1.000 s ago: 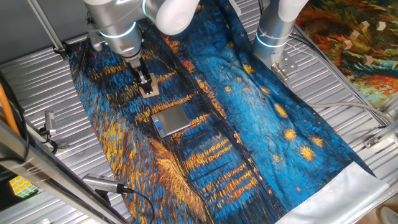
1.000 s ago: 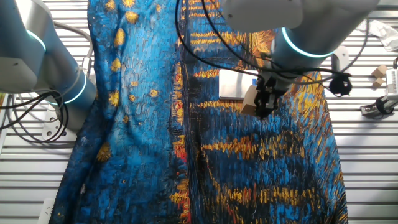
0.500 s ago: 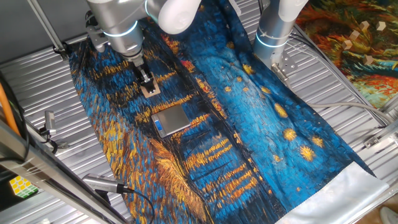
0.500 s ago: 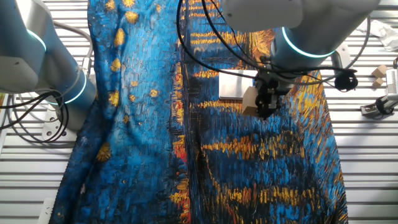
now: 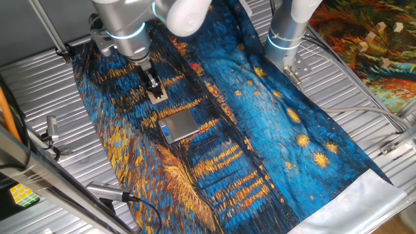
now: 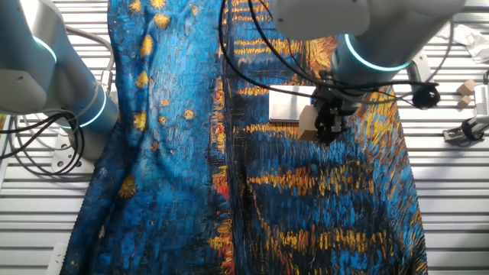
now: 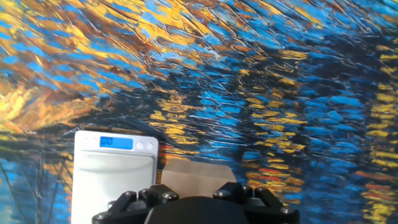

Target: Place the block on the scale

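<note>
The tan wooden block (image 5: 157, 96) is held in my gripper (image 5: 155, 90), which is shut on it and carries it well above the painted cloth. The silver-grey scale (image 5: 179, 125) with its blue display strip lies on the cloth a short way in front of the block. In the other fixed view the block (image 6: 308, 122) hangs at the scale's (image 6: 286, 105) near right corner, under the gripper (image 6: 327, 126). In the hand view the block (image 7: 198, 173) sits between the fingers, right beside the scale (image 7: 112, 171), whose blue display is in plain view.
A second robot arm base (image 5: 286, 32) stands at the far side of the cloth. A multicoloured puzzle cube (image 5: 21, 194) lies on the metal table at the left. Small wooden pieces (image 6: 464, 90) and cables lie at the table's right edge.
The gripper with the block has turned slightly. The scale has not moved.
</note>
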{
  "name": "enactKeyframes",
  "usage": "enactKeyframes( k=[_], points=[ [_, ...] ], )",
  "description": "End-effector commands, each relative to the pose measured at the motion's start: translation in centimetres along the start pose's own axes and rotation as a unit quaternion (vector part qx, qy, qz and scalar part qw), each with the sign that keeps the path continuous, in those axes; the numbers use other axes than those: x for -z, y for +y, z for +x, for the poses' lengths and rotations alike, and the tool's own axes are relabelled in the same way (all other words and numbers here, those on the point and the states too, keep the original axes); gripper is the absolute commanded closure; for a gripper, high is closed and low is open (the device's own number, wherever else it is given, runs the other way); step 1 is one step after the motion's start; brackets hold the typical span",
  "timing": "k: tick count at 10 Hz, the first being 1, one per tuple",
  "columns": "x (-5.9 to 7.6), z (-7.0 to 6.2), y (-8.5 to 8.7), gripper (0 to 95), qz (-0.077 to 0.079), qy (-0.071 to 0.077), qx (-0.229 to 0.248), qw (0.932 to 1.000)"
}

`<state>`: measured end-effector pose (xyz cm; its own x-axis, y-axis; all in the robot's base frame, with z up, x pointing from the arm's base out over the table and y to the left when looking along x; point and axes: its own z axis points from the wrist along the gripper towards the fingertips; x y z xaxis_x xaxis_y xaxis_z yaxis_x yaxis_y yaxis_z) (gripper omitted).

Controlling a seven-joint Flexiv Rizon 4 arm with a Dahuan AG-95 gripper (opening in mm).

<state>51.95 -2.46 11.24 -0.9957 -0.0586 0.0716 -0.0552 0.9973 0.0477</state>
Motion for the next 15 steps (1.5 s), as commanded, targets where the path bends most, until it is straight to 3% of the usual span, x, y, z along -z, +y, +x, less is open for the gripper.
enactKeyframes(
  k=[1, 3, 7, 8, 9, 11, 15],
  points=[
    [-0.5, -1.7, 2.4, 95.0, -0.004, 0.001, -0.03, 0.9995],
    [-0.4, -3.1, 4.6, 95.0, -0.006, 0.001, -0.044, 0.999],
    [-0.8, -4.7, 6.7, 95.0, -0.01, -0.004, -0.066, 0.9977],
    [-0.8, -4.8, 6.9, 95.0, -0.006, -0.006, -0.074, 0.9972],
    [-0.7, -5.1, 6.7, 95.0, -0.003, -0.021, -0.079, 0.9966],
    [0.1, -6.6, 5.4, 95.0, -0.002, -0.019, -0.072, 0.9972],
    [0.1, -6.6, 5.4, 95.0, -0.001, -0.017, -0.045, 0.9988]
  ],
)
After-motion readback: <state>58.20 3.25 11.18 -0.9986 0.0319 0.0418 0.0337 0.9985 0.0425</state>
